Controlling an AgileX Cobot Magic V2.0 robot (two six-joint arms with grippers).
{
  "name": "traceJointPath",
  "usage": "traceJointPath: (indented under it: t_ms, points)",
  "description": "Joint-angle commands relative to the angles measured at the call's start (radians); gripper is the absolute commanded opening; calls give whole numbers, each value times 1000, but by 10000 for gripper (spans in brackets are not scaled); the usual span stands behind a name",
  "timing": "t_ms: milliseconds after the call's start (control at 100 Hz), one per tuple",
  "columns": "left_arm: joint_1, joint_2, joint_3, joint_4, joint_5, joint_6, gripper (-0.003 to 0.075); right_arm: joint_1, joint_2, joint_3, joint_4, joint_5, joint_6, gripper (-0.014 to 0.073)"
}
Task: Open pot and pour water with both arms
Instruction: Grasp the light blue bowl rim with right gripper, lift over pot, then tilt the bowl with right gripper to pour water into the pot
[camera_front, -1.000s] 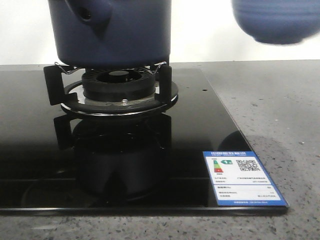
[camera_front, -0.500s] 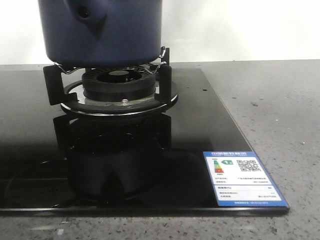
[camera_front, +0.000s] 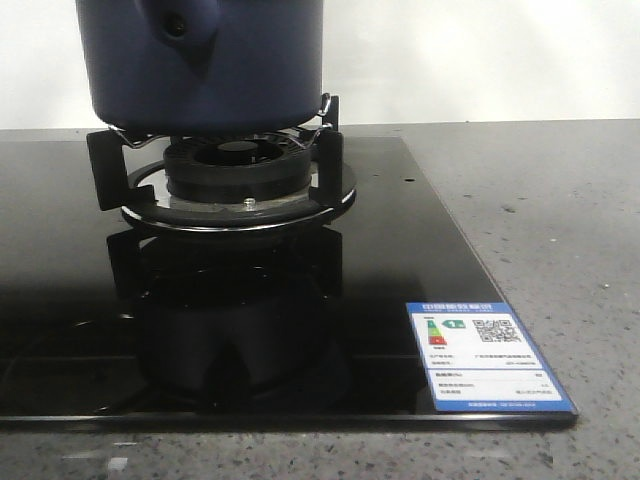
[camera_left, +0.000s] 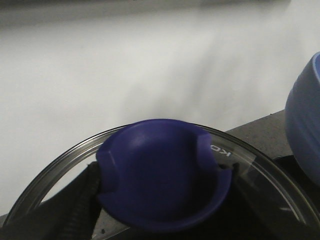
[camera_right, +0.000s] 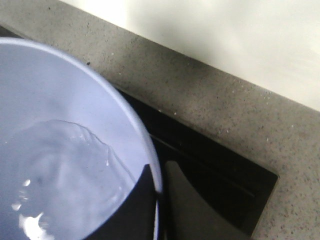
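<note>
The dark navy-blue pot (camera_front: 210, 70) stands on the gas burner (camera_front: 238, 175), its handle stub with the round hole (camera_front: 178, 25) facing me. No gripper shows in the front view. In the left wrist view my left gripper (camera_left: 162, 187) is shut on the navy-blue knob (camera_left: 160, 175) of the glass lid (camera_left: 60, 165), one finger on each side. In the right wrist view my right gripper (camera_right: 157, 200) pinches the rim of the light-blue bowl (camera_right: 75, 100), which holds water (camera_right: 55, 170).
The black glass cooktop (camera_front: 400, 250) lies on a grey speckled counter (camera_front: 560, 220), with an energy label sticker (camera_front: 485, 355) at its front right corner. The light-blue bowl also shows beside the lid in the left wrist view (camera_left: 305, 130). A white wall stands behind.
The light-blue bowl, at the top right of the front view a second ago, has left that view. The pot has shifted slightly to the left on the burner.
</note>
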Motion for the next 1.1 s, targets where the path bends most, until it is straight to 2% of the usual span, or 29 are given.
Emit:
traceJointPath:
  t_ms: [0, 390, 610, 720, 860, 1090]
  points:
    - [13, -38, -38, -86, -17, -7, 389, 13, -63, -35, 57, -135, -11, -40]
    - [34, -38, -38, -113, 1, -7, 389, 73, -61, -21, 9, -280, -67, -40]
    - [34, -38, -38, -113, 2, -7, 389, 104, -105, 74, -25, -420, -96, -40]
    - [34, -38, -38, -113, 5, -7, 389, 122, -143, 170, -60, -511, -102, -40]
    - [34, -38, -38, -113, 7, -7, 389, 125, -214, 348, -64, -696, -102, -40]
    - [34, -38, -38, -113, 11, -7, 389, 130, -332, 684, -71, -1091, -102, -41]
